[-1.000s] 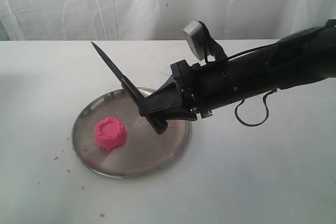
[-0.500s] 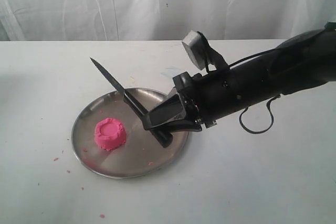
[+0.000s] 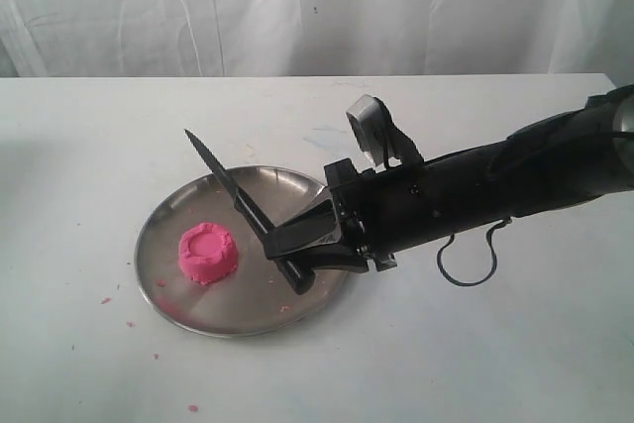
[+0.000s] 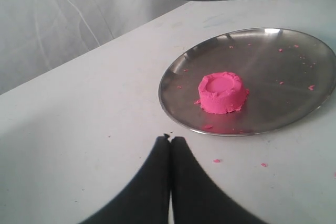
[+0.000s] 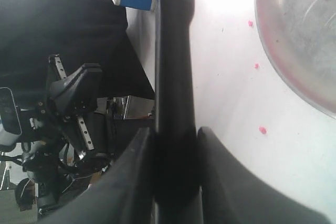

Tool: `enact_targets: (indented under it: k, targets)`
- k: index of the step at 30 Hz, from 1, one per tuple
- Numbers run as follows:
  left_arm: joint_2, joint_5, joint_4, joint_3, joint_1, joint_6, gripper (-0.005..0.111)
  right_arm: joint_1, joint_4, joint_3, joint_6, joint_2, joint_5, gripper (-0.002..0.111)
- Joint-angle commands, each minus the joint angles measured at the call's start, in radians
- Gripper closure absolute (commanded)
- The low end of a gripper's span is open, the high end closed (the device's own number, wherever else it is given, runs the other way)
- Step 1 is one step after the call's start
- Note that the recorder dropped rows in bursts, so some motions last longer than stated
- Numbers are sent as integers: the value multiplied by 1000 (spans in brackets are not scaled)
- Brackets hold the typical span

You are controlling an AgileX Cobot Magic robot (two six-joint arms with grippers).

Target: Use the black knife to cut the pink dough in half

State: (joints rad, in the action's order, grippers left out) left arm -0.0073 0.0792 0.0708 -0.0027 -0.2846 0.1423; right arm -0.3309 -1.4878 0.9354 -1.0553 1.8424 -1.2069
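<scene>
The dough (image 3: pixel 208 254) is bright, even pink, and pink crumbs (image 4: pixel 217 160) speckle the white surface (image 3: pixel 89 146). The plate (image 3: pixel 188 316) is bare silvery steel, tinted pink where it mirrors the dough. The knife (image 3: pixel 223 183) is black all over, with faint pale lettering on the blade. The right arm (image 3: pixel 475 195) and its fingers (image 3: pixel 309 230) are black, the left fingers (image 4: pixel 157 174) too. A white curtain (image 3: pixel 297 7) hangs at the far side.

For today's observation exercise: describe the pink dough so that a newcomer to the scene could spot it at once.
On the white table lies a round steel plate. On the plate's left part sits the pink dough, a small bright pink puck with a dented top. The pink specks scattered nearby are mere crumbs; the dough is the only sizeable lump.
</scene>
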Motion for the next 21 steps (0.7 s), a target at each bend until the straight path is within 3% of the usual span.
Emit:
enact_targets:
  k: [1,10,17,21]
  targets:
    - [7,-51,-3,3,-6,-8,107,3,-23,-5,-17,0,-14,108]
    - [7,-139,-9,3,-6,-24,107,3,-19,-5,-22,0,-14,108]
    - [7,-536,-255,3,-6,-643,107,3,-19,-5,-24,0,-14,108]
    - [7,-704,-266,3,-6,-773,107,3,-3,-5,-24,0,-14,108]
